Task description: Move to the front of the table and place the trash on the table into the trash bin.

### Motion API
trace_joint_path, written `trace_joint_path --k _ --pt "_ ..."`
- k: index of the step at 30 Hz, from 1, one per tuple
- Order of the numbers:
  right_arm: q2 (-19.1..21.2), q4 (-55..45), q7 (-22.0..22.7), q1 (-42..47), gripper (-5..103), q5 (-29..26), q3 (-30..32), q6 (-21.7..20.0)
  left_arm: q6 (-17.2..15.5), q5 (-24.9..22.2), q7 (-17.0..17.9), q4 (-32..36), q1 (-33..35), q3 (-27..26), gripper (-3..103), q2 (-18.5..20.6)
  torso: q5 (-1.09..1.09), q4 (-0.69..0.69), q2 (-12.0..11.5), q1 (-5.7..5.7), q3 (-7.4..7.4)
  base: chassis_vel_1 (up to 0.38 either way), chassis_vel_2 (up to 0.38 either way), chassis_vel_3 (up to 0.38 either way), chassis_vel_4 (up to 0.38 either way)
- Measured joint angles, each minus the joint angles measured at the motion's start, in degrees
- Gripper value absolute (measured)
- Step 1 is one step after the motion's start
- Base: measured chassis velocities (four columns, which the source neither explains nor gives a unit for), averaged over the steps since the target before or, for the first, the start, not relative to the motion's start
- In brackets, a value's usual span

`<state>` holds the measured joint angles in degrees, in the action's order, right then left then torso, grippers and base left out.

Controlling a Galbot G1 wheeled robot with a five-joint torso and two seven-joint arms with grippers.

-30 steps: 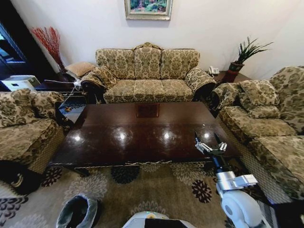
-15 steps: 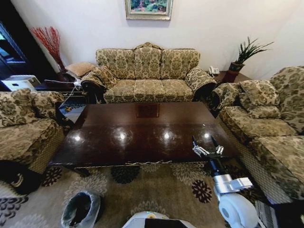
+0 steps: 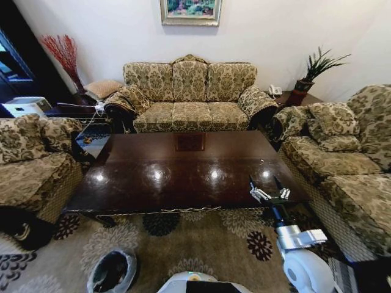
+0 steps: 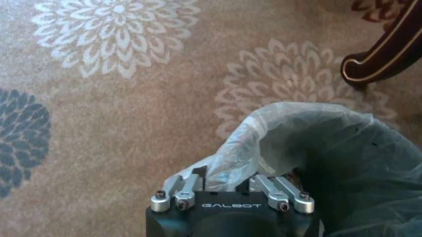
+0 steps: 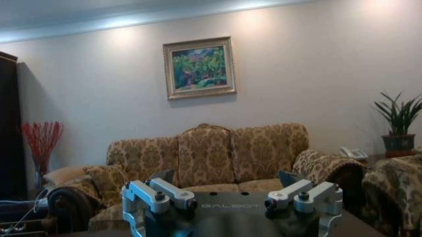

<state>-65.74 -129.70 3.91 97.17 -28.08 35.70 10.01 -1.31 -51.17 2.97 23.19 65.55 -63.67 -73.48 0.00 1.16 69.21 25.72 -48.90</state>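
Since the earlier frames the trash bin [image 3: 112, 272] has been shifting rightward along the carpet [image 3: 201, 244] at the head view's lower edge. Item: our left gripper [image 4: 231, 190], fingers [image 4: 188, 186] opening to release the bin's whitish bag [image 4: 264, 143] at the rim (a carved table leg [image 4: 386, 52] is showing beyond). Item: our right gripper [image 3: 269, 191], fingers spread apart, is hovering over the near right corner of the table [image 3: 177, 171], its glossy surface reflecting ceiling lights. Sofa [image 3: 190, 97] standing behind.

Trash bin [image 3: 112, 271] before table [image 3: 183, 174]
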Motion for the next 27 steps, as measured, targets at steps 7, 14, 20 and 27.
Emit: trace_joint_path --k 7,14,20,27 --pt "0.27 1.07 0.2 -2.06 100 -1.16 0.04 0.07 -2.55 0.73 -0.91 4.81 3.98 0.1 67 -1.76 -0.01 0.0 0.0 0.0 0.0 0.0 0.0 0.0 0.0" --pt "-0.07 2.33 0.39 -3.95 100 -1.38 -1.3 0.04 -4.46 0.7 -3.35 11.16 7.99 -1.91 93 -2.82 0.02 0.0 0.0 0.0 0.0 0.0 0.0 0.0 0.0" --pt "-0.13 2.75 0.23 -4.37 100 -1.87 -1.41 0.12 -5.35 0.72 -4.31 15.96 10.63 -2.85 99 -3.72 -0.01 0.0 0.0 0.0 0.0 0.0 0.0 0.0 0.0" --pt "-0.37 2.35 0.54 -5.94 100 -1.28 -1.56 -1.03 -8.42 0.75 -5.13 32.72 19.16 -6.22 100 -5.84 -0.02 0.0 0.0 0.0 0.0 0.0 0.0 0.0 0.0"
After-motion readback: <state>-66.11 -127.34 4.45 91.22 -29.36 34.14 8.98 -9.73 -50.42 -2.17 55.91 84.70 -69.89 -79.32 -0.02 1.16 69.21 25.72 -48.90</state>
